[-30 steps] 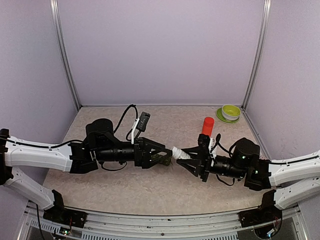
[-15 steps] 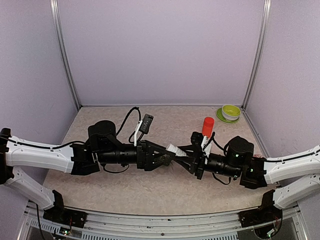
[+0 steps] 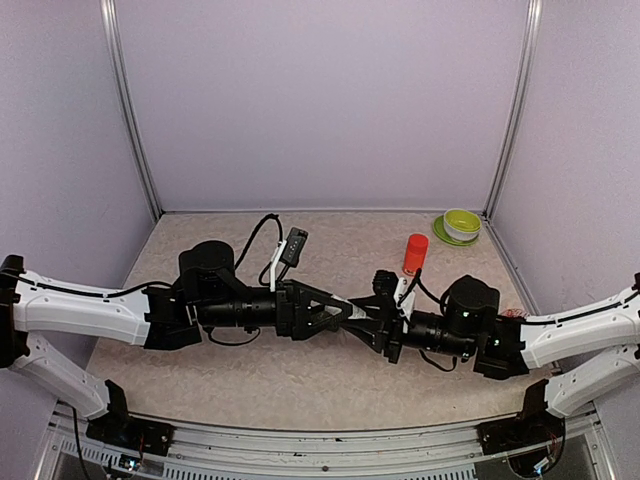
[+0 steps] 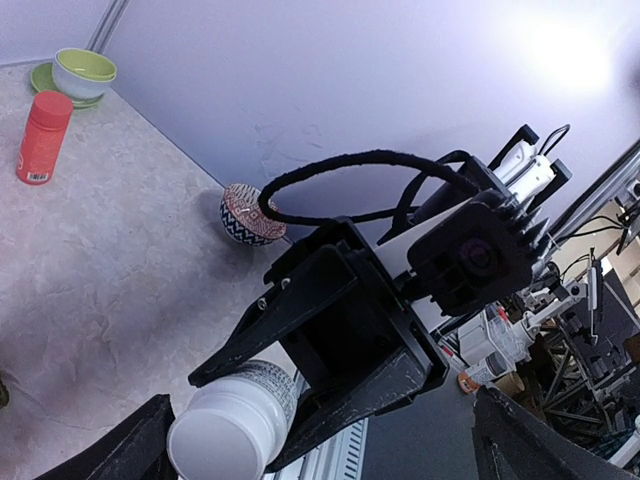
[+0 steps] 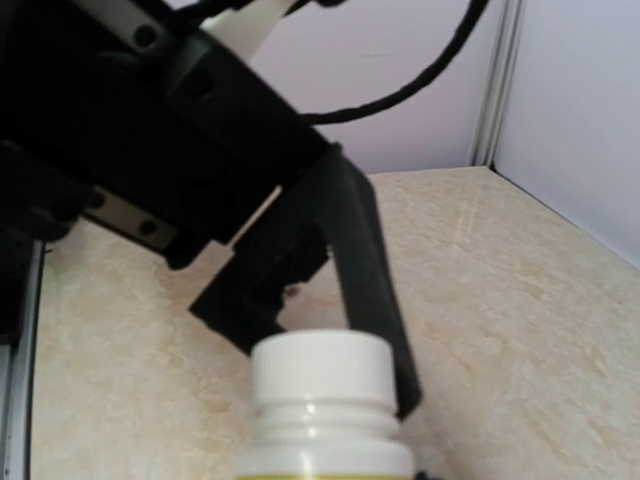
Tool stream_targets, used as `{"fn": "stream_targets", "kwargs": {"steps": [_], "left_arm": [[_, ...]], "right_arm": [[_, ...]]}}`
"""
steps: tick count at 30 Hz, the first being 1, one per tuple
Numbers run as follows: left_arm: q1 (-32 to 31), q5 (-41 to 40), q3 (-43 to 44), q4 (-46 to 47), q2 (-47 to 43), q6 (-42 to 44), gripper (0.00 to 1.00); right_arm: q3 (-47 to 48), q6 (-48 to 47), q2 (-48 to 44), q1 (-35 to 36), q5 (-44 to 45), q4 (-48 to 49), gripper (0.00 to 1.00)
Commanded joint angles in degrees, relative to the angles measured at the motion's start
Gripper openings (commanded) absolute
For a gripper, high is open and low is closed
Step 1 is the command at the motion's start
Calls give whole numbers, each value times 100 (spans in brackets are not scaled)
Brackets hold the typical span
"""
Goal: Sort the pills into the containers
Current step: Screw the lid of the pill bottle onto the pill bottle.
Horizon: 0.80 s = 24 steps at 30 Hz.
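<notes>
Looking down from the top, I see both arms meet tip to tip over the middle of the table (image 3: pixel 250 370). My right gripper (image 3: pixel 368 318) is squeezed tight on a little bottle (image 4: pixel 232 428) with a white cap. My left gripper (image 3: pixel 335 313) is wide open, its fingers (image 4: pixel 135 452) spread to each side of that cap. The red bottle (image 3: pixel 415 253) stands just behind the right arm. I can spot the green containers; the arms do not hide that part.

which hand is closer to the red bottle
Right. The right hand is just down-left of the red bottle in the top view; the left hand lies farther left.
</notes>
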Motion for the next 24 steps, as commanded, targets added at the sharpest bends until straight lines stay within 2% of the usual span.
{"fn": "stream_targets", "kwargs": {"steps": [1,13,24], "left_arm": [[-60,160,182,326,18,-30,99],[-78,141,48,474,-105,-41,99],[-69,-260,-100,167,-221,-8,99]], "right_arm": [[109,11,189,66,-60,188,13],[174,70,548,136,-481,537,13],[-26,-94,-214,137,-172,326,13]]}}
